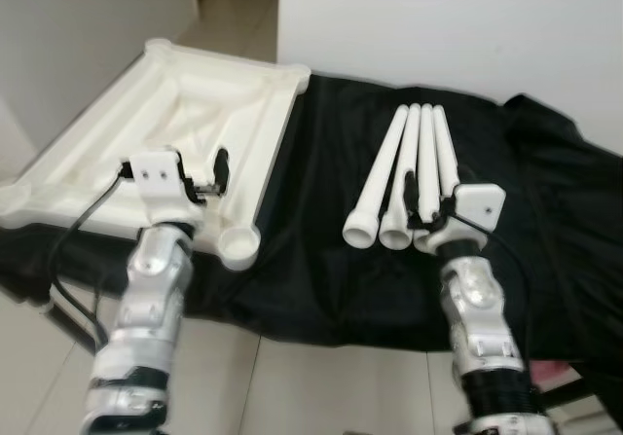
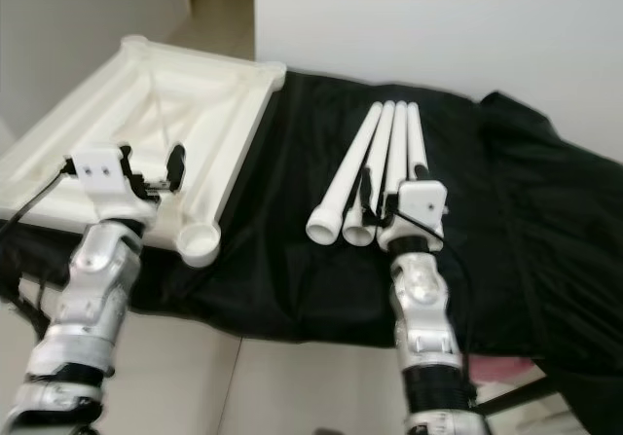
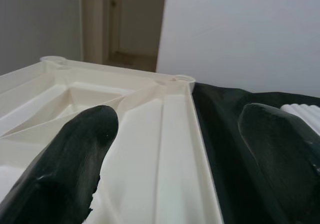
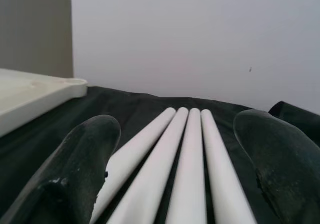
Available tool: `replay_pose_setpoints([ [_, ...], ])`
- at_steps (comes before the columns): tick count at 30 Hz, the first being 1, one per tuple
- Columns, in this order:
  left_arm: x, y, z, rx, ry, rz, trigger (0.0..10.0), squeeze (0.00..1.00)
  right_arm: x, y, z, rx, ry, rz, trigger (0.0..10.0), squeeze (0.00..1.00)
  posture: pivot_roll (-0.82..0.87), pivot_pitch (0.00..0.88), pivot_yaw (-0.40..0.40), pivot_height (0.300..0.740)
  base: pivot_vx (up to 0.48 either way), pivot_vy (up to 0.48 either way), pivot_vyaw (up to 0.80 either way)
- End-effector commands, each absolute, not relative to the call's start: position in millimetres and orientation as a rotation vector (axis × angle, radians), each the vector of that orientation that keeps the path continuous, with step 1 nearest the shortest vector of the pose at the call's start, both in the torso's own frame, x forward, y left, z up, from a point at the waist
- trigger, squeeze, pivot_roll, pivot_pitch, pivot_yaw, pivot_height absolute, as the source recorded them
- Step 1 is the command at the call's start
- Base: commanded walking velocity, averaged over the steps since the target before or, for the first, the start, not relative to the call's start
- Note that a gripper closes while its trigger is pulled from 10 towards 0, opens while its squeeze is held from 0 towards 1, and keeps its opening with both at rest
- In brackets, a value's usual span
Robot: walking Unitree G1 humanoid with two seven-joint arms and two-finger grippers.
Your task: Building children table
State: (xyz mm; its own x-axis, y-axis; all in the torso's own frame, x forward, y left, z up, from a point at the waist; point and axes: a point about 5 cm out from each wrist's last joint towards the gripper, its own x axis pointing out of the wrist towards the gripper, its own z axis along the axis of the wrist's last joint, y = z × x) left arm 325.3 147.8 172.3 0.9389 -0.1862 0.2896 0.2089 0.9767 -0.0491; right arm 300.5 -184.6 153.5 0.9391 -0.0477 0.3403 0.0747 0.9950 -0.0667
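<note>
Left eye view: white tabletop point(image 1: 209, 99) lies upside down, underside ribs showing, in the upper left of the frame, resting partly on a black cloth point(image 1: 321, 221) that runs across the middle; its long axis runs from lower left toward the upper middle, and a round leg socket point(image 1: 238, 245) at its near corner sits just left of centre. Four white table legs point(image 1: 404, 177) lie side by side on the cloth right of centre, touching one another, long axes running near to far, open wide ends toward the camera, narrow ends drawn together toward the wall. Left gripper point(image 1: 209, 174) hovers over the tabletop's near right rim at left of centre, fingers apart, nothing between them. Right gripper point(image 1: 421, 197) sits over the near ends of the legs at right of centre, fingers spread, nothing clamped. Pale tiled floor point(image 1: 292, 386) fills the bottom. Left wrist view: both black fingers point(image 3: 75, 159) in the lower corners, wide gap, empty; the tabletop's rim runs away up the middle toward an open doorway point(image 3: 135, 23) at top. Right wrist view: fingers point(image 4: 80, 159) wide apart at the lower corners, the four legs running straight away between them toward a white wall point(image 4: 200, 33); whether a finger touches a leg I cannot tell.
</note>
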Motion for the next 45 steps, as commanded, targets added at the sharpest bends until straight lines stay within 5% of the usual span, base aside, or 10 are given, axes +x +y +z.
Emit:
replay_pose_setpoints([
  [1, 324.4, 158.9, 172.7, -0.062, -0.291, -0.163, 10.0, 0.00, 302.3, -176.4, 157.6, -0.067, -0.368, -0.038, 10.0, 0.00, 0.03, 0.000, -0.074, 0.740, 0.330, 0.000, 0.00],
  [21, 323.5, 157.9, 165.8, -0.076, -0.265, -0.164, 10.0, 0.00, 300.0, -175.6, 152.4, -0.078, -0.359, -0.027, 10.0, 0.00, 0.03, 0.000, -0.066, 0.740, 0.070, 0.000, 0.00],
  [45, 323.6, 152.1, 165.8, -0.063, -0.263, -0.195, 10.0, 0.00, 297.8, -177.1, 148.7, -0.081, -0.350, -0.039, 10.0, 0.00, 0.02, 0.000, -0.057, 0.740, 0.000, 0.425, 0.00],
])
